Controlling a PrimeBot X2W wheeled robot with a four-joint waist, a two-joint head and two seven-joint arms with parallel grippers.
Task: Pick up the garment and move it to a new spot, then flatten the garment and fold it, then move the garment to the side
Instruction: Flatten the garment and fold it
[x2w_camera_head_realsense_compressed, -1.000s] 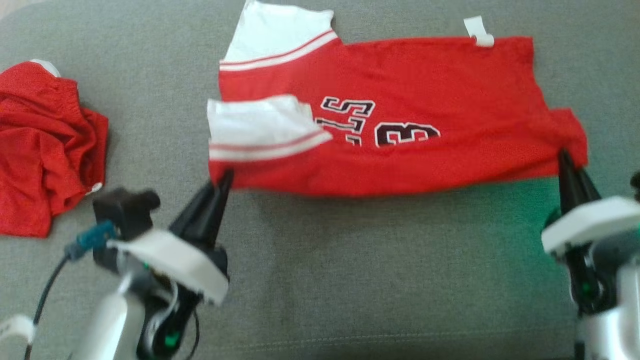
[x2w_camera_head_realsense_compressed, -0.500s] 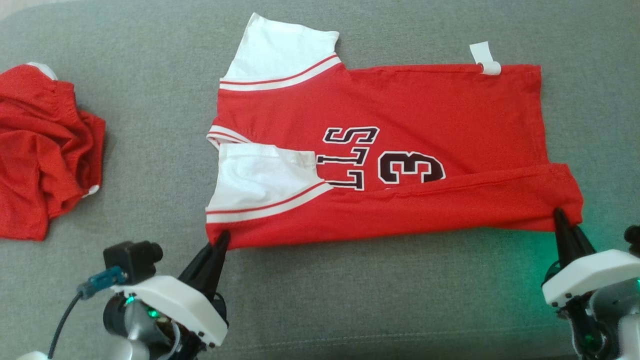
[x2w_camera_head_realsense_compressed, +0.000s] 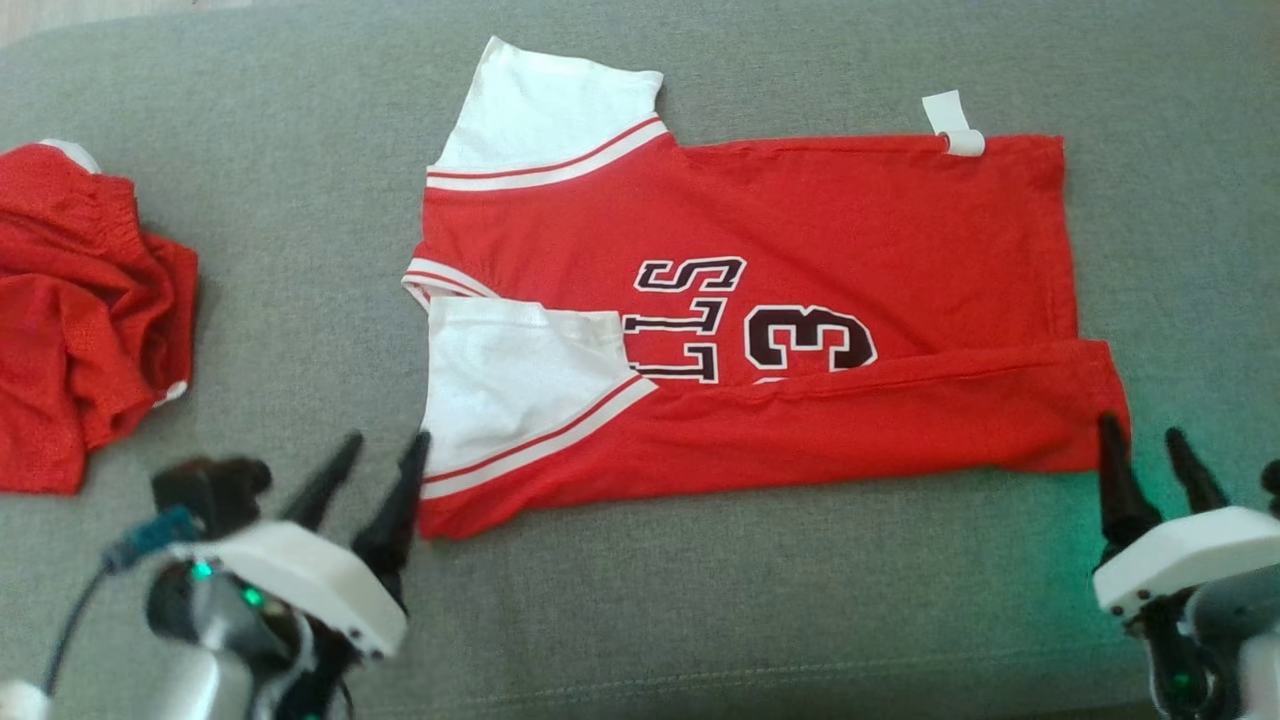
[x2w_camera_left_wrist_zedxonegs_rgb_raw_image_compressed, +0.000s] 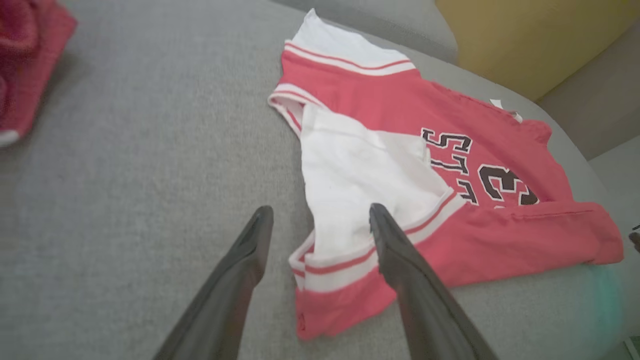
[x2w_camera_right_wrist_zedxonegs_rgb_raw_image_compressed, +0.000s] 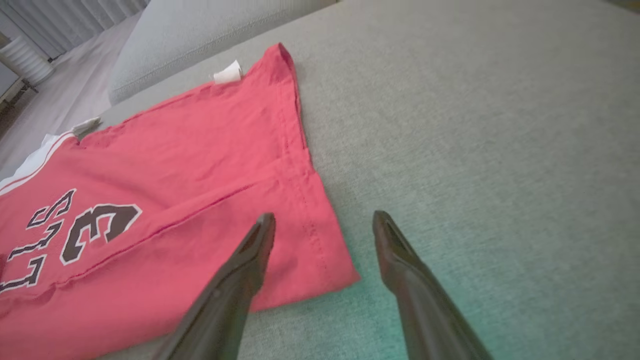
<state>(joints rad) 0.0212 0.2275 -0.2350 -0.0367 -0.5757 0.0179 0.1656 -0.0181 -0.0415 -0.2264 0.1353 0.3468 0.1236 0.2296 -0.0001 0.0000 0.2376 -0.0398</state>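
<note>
Red garment (x2w_camera_head_realsense_compressed: 850, 230), white sleeves (x2w_camera_head_realsense_compressed: 545, 100), black lettering (x2w_camera_head_realsense_compressed: 810, 338); grey cushion (x2w_camera_head_realsense_compressed: 700, 620).

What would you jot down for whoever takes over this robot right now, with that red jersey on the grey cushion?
Left gripper: open, empty, at the near left corner of the jersey.
Right gripper: open, empty, at its near right corner.
The jersey lies flat on the grey cushion, near long edge and one white sleeve folded over the front.
Crumpled red garment sits apart, far left.
Left to do: further folds, then move the jersey aside.
</note>
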